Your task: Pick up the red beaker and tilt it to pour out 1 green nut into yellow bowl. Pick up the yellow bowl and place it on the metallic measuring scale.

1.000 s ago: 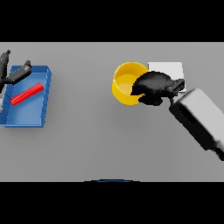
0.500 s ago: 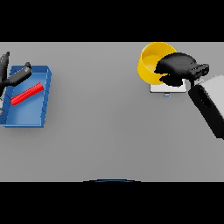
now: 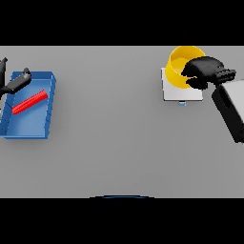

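The yellow bowl is at the far right of the table, tilted, with my right hand shut on its rim. It hangs over the back part of the metallic measuring scale, a pale square plate. I cannot tell whether the bowl touches the scale. The red beaker lies on its side inside a blue tray at the far left. My left hand shows at the left edge by the tray's back corner, fingers relaxed, holding nothing. No green nut is visible.
The blue tray takes up the left side of the grey table. My right forearm slants in from the right edge beside the scale.
My right hand has carried the yellow bowl right and away from me, from the table beside the scale to above it. The left hand and the red beaker have not moved.
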